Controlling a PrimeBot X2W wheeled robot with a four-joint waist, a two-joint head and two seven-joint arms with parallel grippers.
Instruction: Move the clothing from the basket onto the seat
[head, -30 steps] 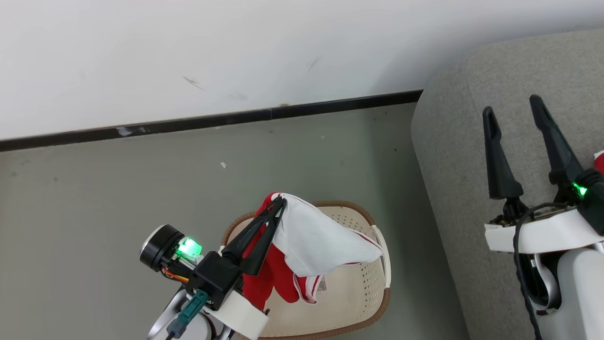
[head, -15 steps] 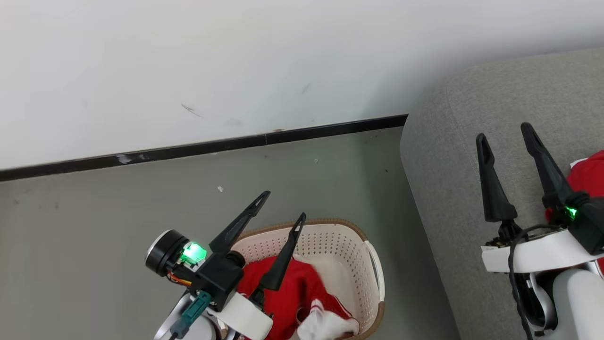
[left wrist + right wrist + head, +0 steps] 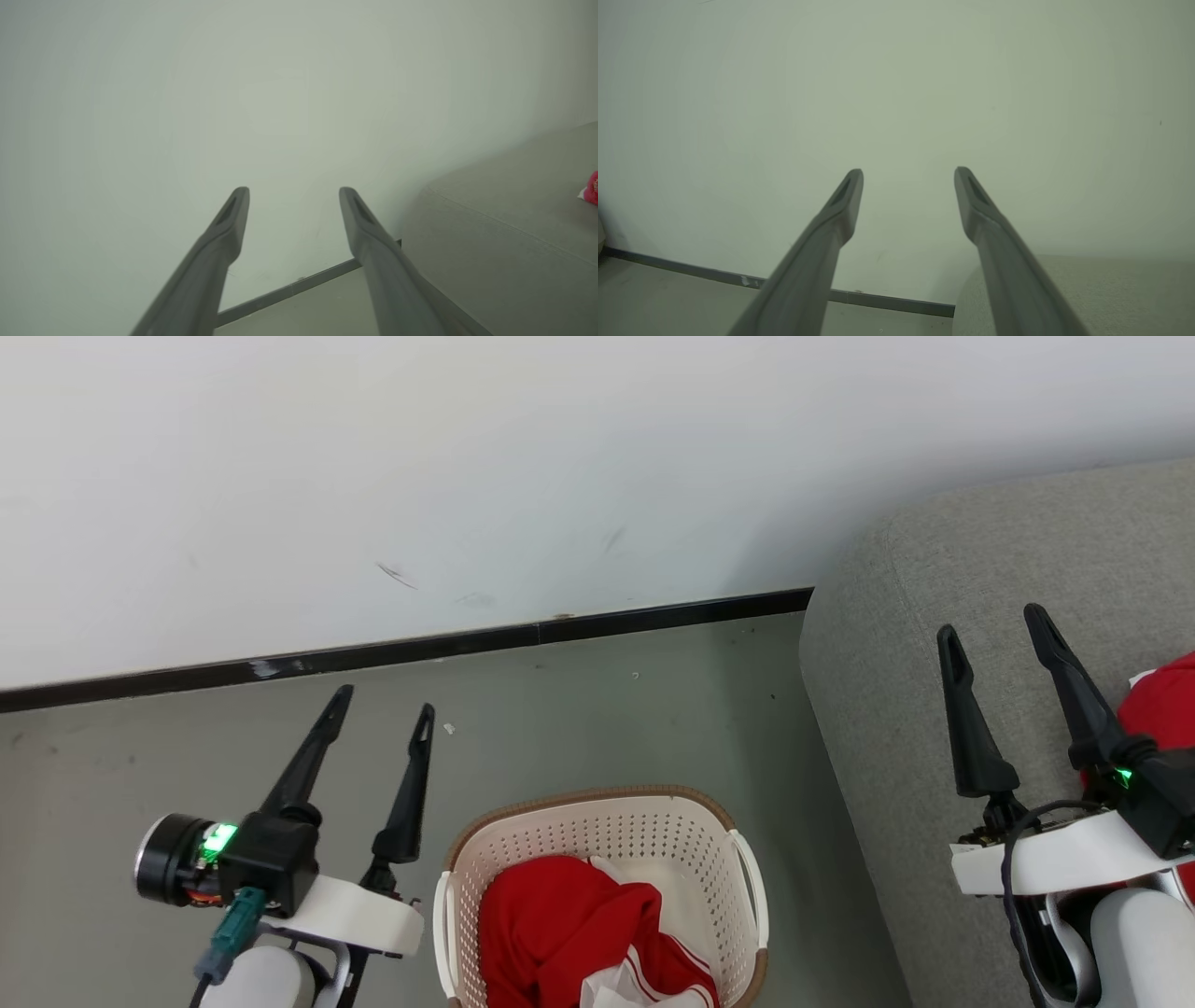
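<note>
The cream basket point(image 3: 747, 868) with a brown rim stands on the floor at the bottom centre of the head view. Red clothing point(image 3: 560, 924) with white striped trim lies crumpled inside it. My left gripper point(image 3: 385, 698) is open and empty, left of the basket, its fingers pointing at the wall; the left wrist view shows the same gripper point(image 3: 294, 191) with nothing between its fingers. My right gripper point(image 3: 991, 621) is open and empty over the grey seat point(image 3: 896, 691). Another red piece of clothing point(image 3: 1162, 709) lies on the seat at the right edge, also seen as clothing point(image 3: 592, 188) in the left wrist view.
A white wall point(image 3: 467, 476) with a black skirting strip point(image 3: 420, 649) runs behind the grey floor point(image 3: 607, 709). The seat's rounded arm point(image 3: 840, 644) stands just right of the basket. Open floor lies left of and behind the basket.
My left gripper opened and let go of the red and white clothing, which fell back into the basket. The left arm then swung left, away from the basket. The camera tilted slightly.
</note>
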